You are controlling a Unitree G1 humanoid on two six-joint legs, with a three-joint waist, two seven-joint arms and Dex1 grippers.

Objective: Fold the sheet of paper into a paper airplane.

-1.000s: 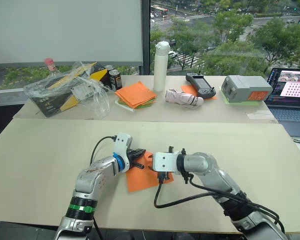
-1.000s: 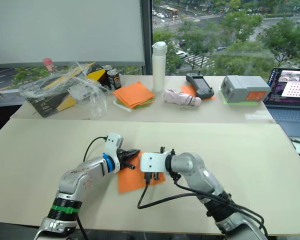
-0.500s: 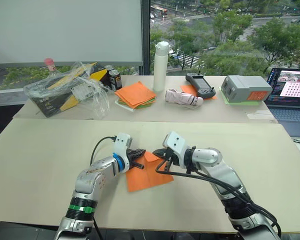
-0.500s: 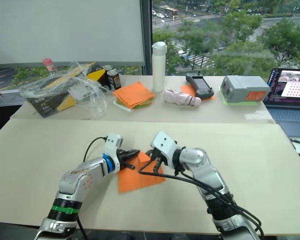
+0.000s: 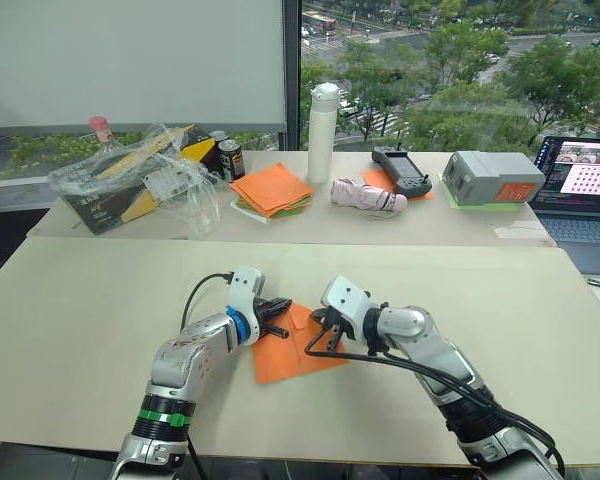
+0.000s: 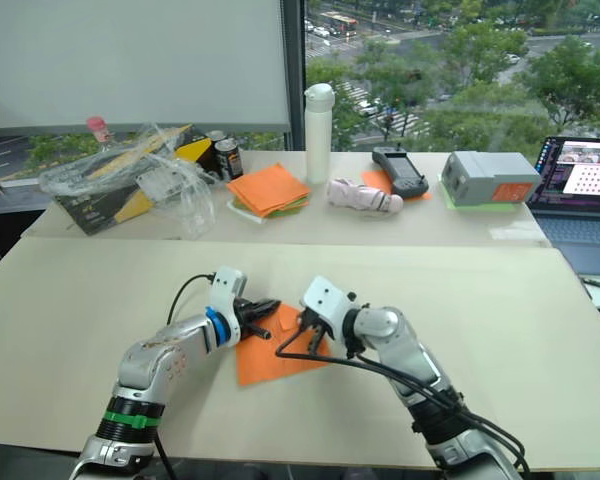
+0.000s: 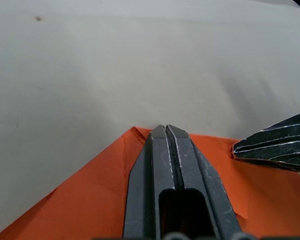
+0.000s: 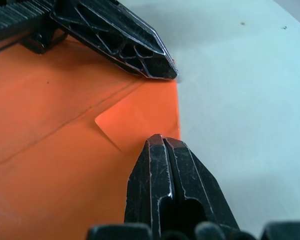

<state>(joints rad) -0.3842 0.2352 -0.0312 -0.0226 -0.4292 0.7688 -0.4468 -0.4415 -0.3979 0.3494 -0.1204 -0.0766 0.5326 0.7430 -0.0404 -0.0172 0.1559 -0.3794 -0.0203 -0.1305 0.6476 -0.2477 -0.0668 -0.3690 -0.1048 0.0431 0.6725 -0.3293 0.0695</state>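
On the near counter [image 5: 100,300], the sheet of paper [image 5: 295,350] lies mostly flat between the two arms, with crease lines and one small corner flap turned over at its far edge, so folding is judged to be at an early stage with the wing folds and the pointed wedge not yet formed. The left tool [image 7: 166,131] has its fingers pressed together with nothing between them, tip resting on the far corner of the sheet, and the right tool [image 8: 162,142] is likewise closed and empty, tip at the edge beside the flap. The arms cover part of the sheet in the head views, so the full crease pattern cannot be made out.
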